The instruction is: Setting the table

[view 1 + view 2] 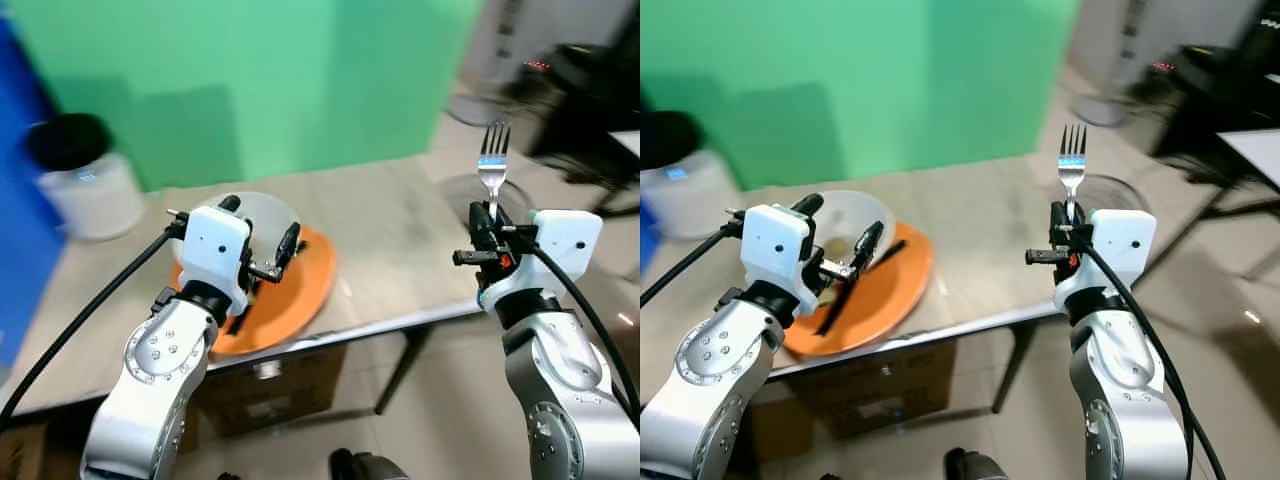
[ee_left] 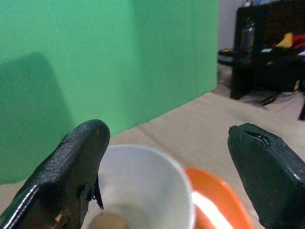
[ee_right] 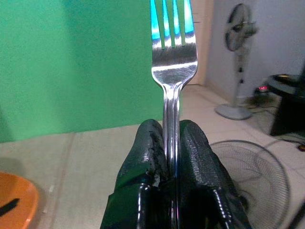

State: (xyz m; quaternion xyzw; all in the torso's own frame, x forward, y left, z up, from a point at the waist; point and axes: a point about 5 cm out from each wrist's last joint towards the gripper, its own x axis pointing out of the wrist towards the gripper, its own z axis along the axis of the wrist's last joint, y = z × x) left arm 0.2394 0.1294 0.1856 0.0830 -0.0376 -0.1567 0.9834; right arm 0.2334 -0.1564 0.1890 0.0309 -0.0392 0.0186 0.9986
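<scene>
The right gripper (image 1: 488,222) is holding a silver fork (image 1: 492,165) by its handle, its two black fingers (image 3: 150,157) pressed tight against the stem, so the fork is standing upright with its tines pointing up. Taking the orange plate (image 1: 305,285) as the landmark, the fork is hanging well to the right of it, out past the right end of the table (image 1: 400,235) and above the floor. The left gripper (image 1: 262,240) is hovering right over the orange plate with its jaws spread wide and nothing between them. A translucent white bowl (image 1: 265,212) is sitting on the far part of the plate, just beneath and between the open fingers (image 2: 71,164). A thin black utensil (image 1: 855,285) is lying across the plate, beside the bowl. Behind the plate a green screen (image 1: 250,80) is standing, and off to the plate's far left a white bin with a black top (image 1: 85,180) is resting on the table, at its left end
</scene>
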